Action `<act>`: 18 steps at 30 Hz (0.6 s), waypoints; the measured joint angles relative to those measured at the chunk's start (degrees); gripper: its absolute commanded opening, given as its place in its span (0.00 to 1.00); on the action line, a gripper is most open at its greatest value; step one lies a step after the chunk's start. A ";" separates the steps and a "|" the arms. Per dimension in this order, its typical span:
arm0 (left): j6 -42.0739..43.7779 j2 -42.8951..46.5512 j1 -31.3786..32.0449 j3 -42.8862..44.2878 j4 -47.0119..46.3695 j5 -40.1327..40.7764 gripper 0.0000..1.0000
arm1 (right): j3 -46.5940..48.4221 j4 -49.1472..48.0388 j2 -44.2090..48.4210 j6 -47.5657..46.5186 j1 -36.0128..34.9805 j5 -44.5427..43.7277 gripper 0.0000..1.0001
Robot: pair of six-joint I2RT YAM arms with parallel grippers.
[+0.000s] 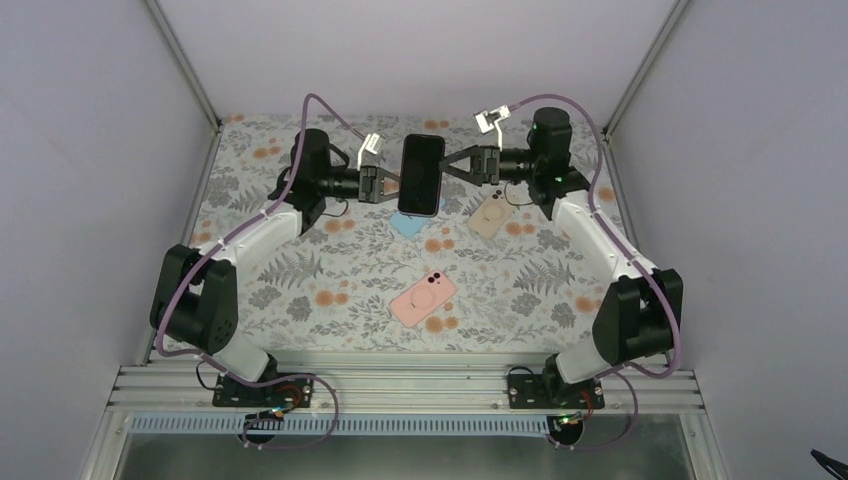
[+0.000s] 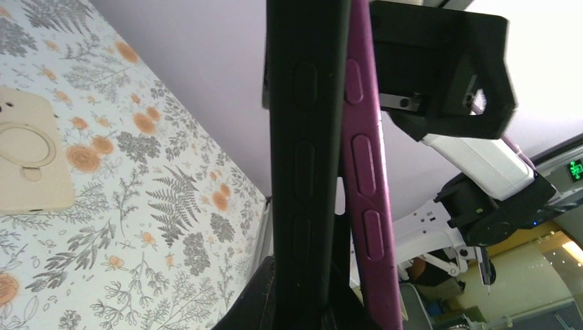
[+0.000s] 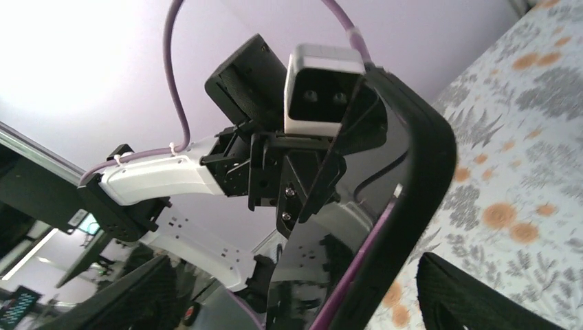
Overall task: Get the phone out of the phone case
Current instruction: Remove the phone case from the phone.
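Phone [image 1: 421, 172] in left hand [image 1: 392, 186] (midair)

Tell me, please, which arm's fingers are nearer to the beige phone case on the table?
Right. The right fingers stand open beside the raised phone, close to the beige case; the left fingers clamp the phone on its opposite side, farther off.

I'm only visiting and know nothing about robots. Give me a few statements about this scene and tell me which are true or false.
1. The phone is held up off the table. True.
2. The left gripper is clamped on the phone. True.
3. The right gripper is clamped shut on it as well. False: its jaws stand open at the phone's edge.
4. The beige case lies nearer the table's front edge than the pink case. False: the pink case is nearer.
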State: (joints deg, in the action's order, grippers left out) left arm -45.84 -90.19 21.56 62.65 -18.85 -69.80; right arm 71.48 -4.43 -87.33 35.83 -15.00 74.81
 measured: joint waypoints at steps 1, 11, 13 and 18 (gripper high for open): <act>-0.17 0.00 -0.20 0.00 0.00 0.33 0.02 | 0.74 1.49 0.26 -1.46 0.11 -0.61 0.86; -2.45 0.00 -2.54 -1.79 0.59 3.82 0.02 | 5.14 15.91 5.51 -21.14 -0.90 -15.50 0.96; -2.51 0.00 -2.91 -1.79 1.07 4.15 0.02 | 5.14 17.75 6.88 -25.49 -2.60 -20.39 0.96; -3.06 -0.31 -4.11 -1.79 2.29 4.83 0.03 | 4.81 20.11 9.38 -36.50 -9.01 -33.18 0.91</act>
State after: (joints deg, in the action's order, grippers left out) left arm -48.90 -90.50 17.45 60.86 -16.56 -64.97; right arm 76.29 15.68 -77.95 -0.67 -24.01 41.63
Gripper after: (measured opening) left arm 0.091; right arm 0.937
